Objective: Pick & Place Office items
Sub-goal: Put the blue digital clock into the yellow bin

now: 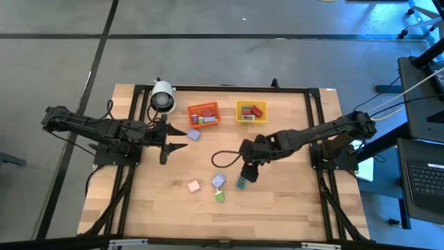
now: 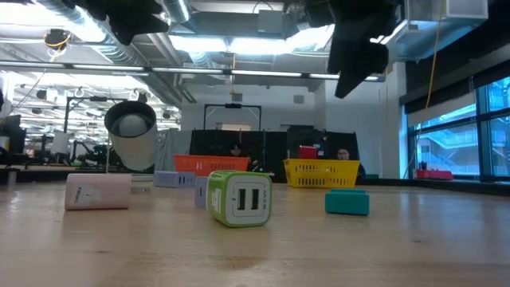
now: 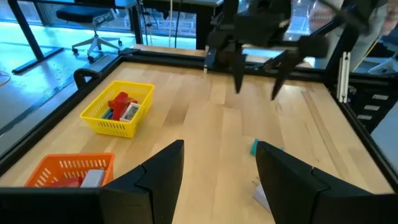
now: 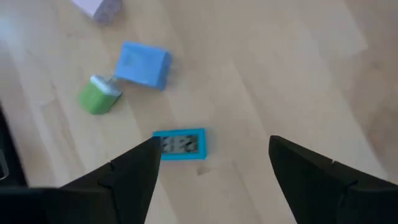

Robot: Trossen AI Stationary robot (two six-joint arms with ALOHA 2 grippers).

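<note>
Small blocks lie loose on the wooden table: teal (image 1: 241, 182), blue (image 1: 218, 180), green (image 1: 220, 197), pink (image 1: 193, 185) and lilac (image 1: 193, 135). My right gripper (image 1: 247, 175) hangs open above the teal block (image 4: 179, 144), pointing steeply down. The block lies flat on the wood close to one of the fingers, untouched. The blue block (image 4: 143, 64) and green block (image 4: 98, 98) lie beyond it. My left gripper (image 1: 182, 139) waits open at the table's left, clear of the lilac block, with nothing between its fingers (image 3: 217, 168).
An orange mesh bin (image 1: 204, 114) and a yellow mesh bin (image 1: 251, 111), each with items inside, stand at the far edge. A white cylinder (image 1: 162, 96) stands at the far left. A black cable loop (image 1: 222, 158) on my right arm sticks out over mid-table. Bare wood lies near the front edge.
</note>
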